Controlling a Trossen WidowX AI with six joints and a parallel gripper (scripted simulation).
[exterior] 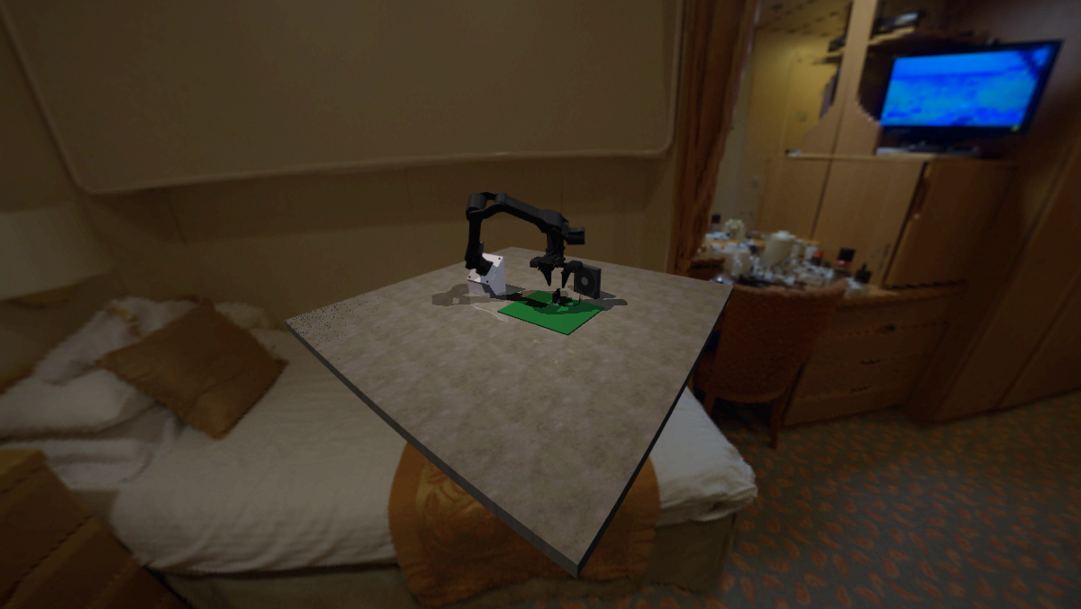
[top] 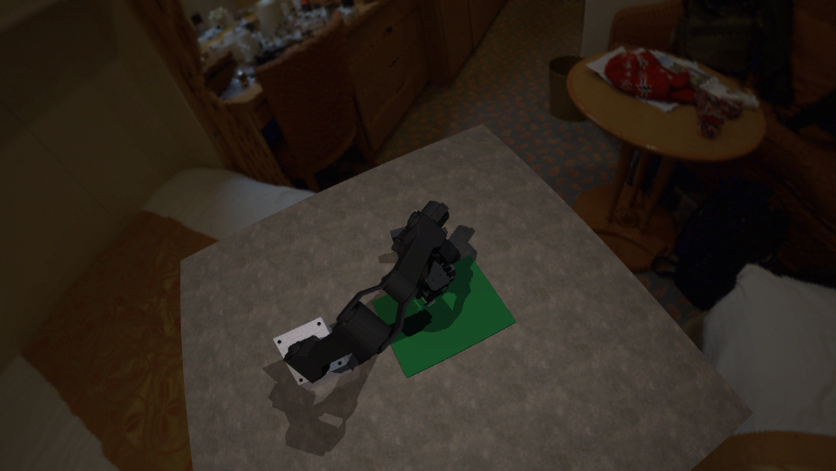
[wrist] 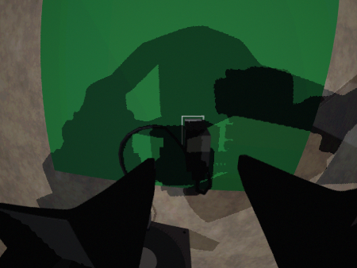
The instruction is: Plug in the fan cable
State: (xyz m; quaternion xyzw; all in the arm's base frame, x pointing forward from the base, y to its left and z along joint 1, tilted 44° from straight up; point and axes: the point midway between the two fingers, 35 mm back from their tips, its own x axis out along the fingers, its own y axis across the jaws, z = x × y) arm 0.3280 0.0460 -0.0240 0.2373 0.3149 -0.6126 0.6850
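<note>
My gripper (exterior: 557, 286) (wrist: 197, 163) is open. Its fingertips stand wide on either side of the black plug (exterior: 557, 296) (wrist: 198, 139) and above it, with nothing between them at tip height that they touch. The plug stands by itself at the header, near one edge of the green board (top: 485, 321) (exterior: 567, 325) (wrist: 178, 12). The header's pale outline (wrist: 193, 116) shows at the plug's far and left sides in the wrist view. How deep the plug sits cannot be told. The black cable (wrist: 120, 152) loops left from the plug. The fan (exterior: 587, 281) (wrist: 170, 238) stands beyond the board's edge.
The arm's white base block (top: 306, 328) (exterior: 493, 273) stands on the stone-like table top (top: 584, 350) (exterior: 484, 377), beside the board. In the top view the arm hides the plug region and most of the fan. The arm's shadow darkens the header area.
</note>
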